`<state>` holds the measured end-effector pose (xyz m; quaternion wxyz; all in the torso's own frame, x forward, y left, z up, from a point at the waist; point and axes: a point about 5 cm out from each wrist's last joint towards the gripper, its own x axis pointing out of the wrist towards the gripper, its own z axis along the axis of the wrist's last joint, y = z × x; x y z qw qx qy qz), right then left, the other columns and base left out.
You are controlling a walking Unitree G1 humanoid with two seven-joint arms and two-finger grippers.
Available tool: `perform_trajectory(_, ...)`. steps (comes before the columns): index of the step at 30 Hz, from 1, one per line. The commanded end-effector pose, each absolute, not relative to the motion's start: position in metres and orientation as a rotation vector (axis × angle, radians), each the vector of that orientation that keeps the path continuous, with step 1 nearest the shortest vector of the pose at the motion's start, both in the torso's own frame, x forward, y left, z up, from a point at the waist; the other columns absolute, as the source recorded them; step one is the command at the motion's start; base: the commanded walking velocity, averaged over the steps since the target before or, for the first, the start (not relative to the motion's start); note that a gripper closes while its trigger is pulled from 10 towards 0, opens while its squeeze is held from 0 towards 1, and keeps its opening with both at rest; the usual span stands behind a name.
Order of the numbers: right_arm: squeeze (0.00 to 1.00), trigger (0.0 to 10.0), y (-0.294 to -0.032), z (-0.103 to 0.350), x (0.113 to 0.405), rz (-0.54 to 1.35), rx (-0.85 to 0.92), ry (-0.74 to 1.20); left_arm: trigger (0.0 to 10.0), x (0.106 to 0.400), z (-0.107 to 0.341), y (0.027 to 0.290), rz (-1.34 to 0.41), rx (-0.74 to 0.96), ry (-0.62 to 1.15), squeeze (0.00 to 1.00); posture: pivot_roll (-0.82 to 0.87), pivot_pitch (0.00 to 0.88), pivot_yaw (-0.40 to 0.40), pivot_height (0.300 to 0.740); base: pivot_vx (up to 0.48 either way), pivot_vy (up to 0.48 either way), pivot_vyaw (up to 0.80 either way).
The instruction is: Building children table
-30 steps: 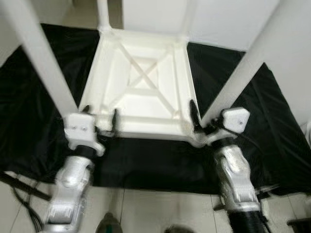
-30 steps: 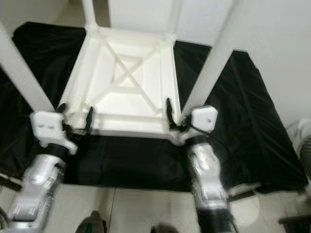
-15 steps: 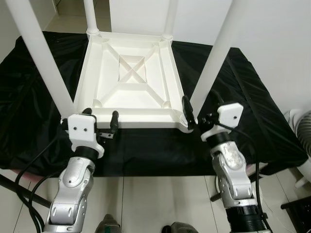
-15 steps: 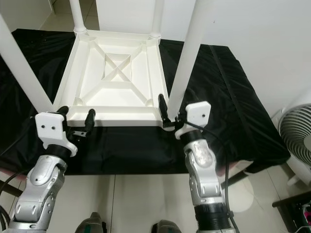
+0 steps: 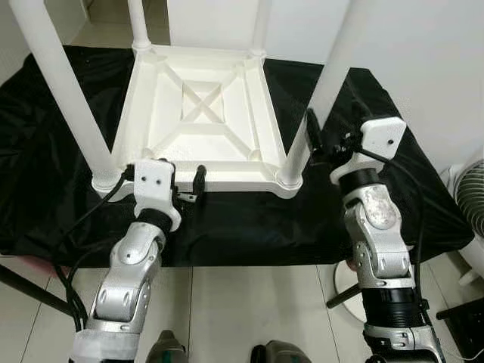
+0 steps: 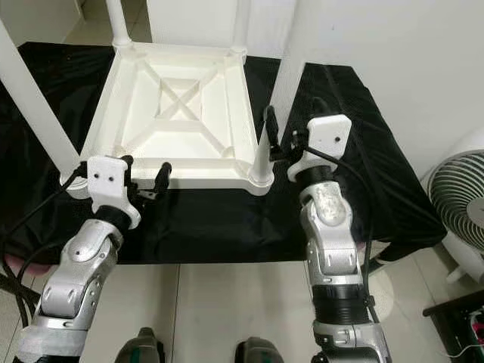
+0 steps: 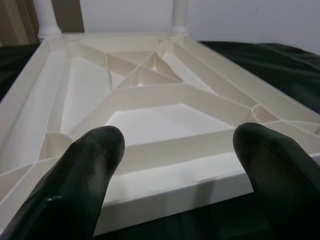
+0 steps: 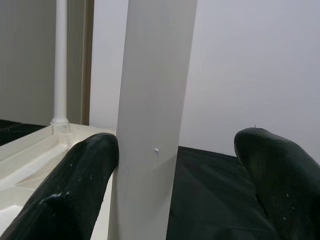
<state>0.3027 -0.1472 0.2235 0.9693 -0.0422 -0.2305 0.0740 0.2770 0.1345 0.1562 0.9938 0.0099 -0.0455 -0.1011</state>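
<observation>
Four round white legs stand up from the upturned white plastic children's table [image 5: 204,113], which lies on a black cloth [image 5: 393,189]; crossed ribs brace its hollow underside. Left gripper [image 5: 164,179] hovers at the near rim, fingers spread. Right gripper [image 8: 175,165] brackets the near right leg [image 8: 152,120], fingers apart, one finger [image 8: 80,175] touching it.

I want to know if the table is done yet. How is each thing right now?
White table: upside down on the black cloth, four legs standing up.
Near right leg: upright in its corner, between the right hand's fingers.
Right hand: open around that leg.
Left hand: open, at the table's near edge.
Fan: standing on the floor; cannot tell if it spins.
</observation>
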Motion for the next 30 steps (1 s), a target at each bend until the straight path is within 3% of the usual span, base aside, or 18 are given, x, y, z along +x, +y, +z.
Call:
perform_trajectory(1, 0.0, 10.0, -0.152, 0.227, 0.31, 0.142, -0.102, -0.445, 10.0, 0.285, 0.155, 0.139, -0.123, 0.007, -0.056, 0.0, 0.06, 0.07, -0.057, 0.74, 0.0, 0.0, 0.0)
perform_trajectory(26, 0.0, 9.8, -0.136, 0.239, 0.337, 0.359, -0.114, -0.383, 10.0, 0.31, 0.146, 0.141, 0.019, -0.033, 0.162, 0.0, 0.06, 0.071, -0.068, 0.74, 0.0, 0.0, 0.0)
perform_trajectory(27, 0.0, 7.5, -0.134, 0.24, 0.337, 0.373, -0.113, -0.381, 10.0, 0.31, 0.143, 0.141, 0.03, -0.031, 0.187, 0.0, 0.06, 0.07, -0.07, 0.74, 0.0, 0.0, 0.0)
perform_trajectory(28, 0.0, 7.5, -0.134, 0.24, 0.337, 0.373, -0.113, -0.381, 10.0, 0.31, 0.143, 0.141, 0.03, -0.031, 0.187, 0.0, 0.06, 0.07, -0.07, 0.74, 0.0, 0.0, 0.0)
perform_trajectory(29, 0.0, 4.8, -0.132, 0.241, 0.337, 0.388, -0.117, -0.38, 10.0, 0.311, 0.139, 0.142, 0.048, -0.037, 0.213, 0.0, 0.06, 0.069, -0.072, 0.74, 0.0, 0.0, 0.0)
perform_trajectory(30, 0.0, 4.8, -0.132, 0.241, 0.337, 0.388, -0.117, -0.38, 10.0, 0.311, 0.139, 0.142, 0.048, -0.037, 0.213, 0.0, 0.06, 0.069, -0.072, 0.74, 0.0, 0.0, 0.0)
